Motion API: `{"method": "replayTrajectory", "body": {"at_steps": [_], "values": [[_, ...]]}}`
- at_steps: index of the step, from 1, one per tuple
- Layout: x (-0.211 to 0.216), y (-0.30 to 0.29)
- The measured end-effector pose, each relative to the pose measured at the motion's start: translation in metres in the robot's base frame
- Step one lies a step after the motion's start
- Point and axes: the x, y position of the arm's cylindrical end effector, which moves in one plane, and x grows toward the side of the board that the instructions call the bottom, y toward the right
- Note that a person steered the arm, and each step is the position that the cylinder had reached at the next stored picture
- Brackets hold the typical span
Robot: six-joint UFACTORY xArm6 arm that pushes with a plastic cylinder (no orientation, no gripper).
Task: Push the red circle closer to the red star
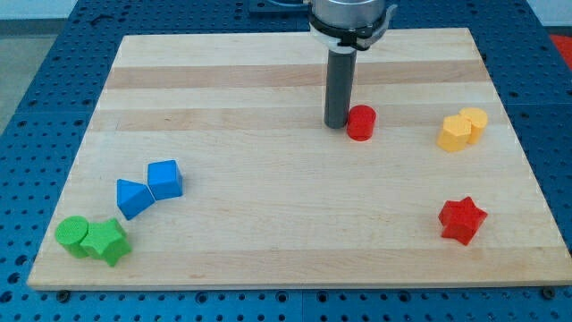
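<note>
While my tip [337, 124] sits down on the counter [268, 233], it's just beside the red circle [361, 122], at the circle's 9 o'clock, touching or near enough that I can't tell which. No fingers on this rig, just the rod, so nothing to open or close.

Circle is upper-middle of the counter, a bit right of centre. Red star [462, 220] is near the lower-right corner, roughly 4 o'clock from the circle and well apart from it.

Key relation: tip is at the circle's 9, target is at its 4. A straight push from here would likely send the circle toward 3 o'clock, at the yellow blocks [462, 130], which sit touching each other near the right edge, not toward the star. My read: tip wants to shift round to about the circle's 10 o'clock first, so the push line runs through the circle to the star.

Risk: off-centre contact makes the round block roll off the tip sideways.

Blue blocks [149, 189] and green blocks [92, 239] are far off at lower left, irrelevant.
</note>
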Motion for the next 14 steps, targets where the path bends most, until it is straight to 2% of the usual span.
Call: {"method": "replayTrajectory", "body": {"at_steps": [2, 4, 9, 11, 13, 14], "values": [[-0.017, 0.008], [-0.016, 0.05], [0.101, 0.091], [0.111, 0.085], [0.111, 0.032], [0.123, 0.036]]}}
